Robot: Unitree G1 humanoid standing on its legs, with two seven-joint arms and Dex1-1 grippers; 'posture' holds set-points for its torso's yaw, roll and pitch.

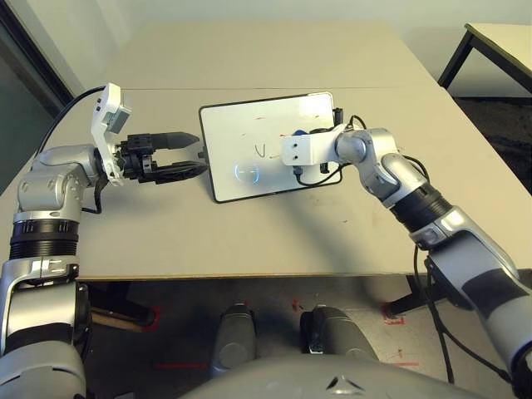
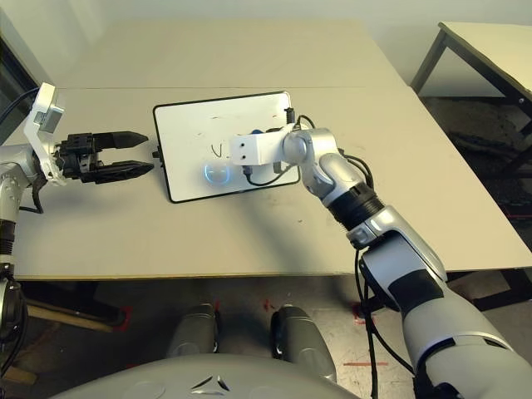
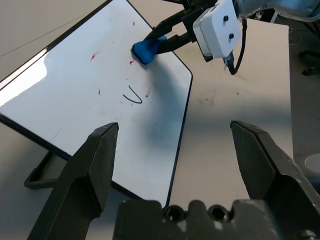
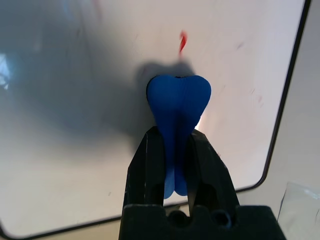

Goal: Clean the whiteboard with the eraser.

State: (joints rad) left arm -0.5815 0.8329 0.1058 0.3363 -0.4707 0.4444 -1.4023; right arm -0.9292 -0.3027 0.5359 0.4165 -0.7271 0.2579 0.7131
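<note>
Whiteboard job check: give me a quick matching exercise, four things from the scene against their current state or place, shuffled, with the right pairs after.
Things:
1. eraser
2. left end effector
3. whiteboard
4. right end effector

States:
A. open, beside the board's edge, holding nothing
B. propped at a tilt on the table, a dark mark and red specks on it
C. shut on the blue block
D. pinched between two black fingers, its end against the board

Pairs: 1-D, 2-A, 3-B, 4-C

The whiteboard (image 1: 249, 154) stands tilted on the table (image 1: 274, 233), left hand (image 1: 187, 154) beside its left edge, eraser (image 3: 148, 49) on it.
</note>
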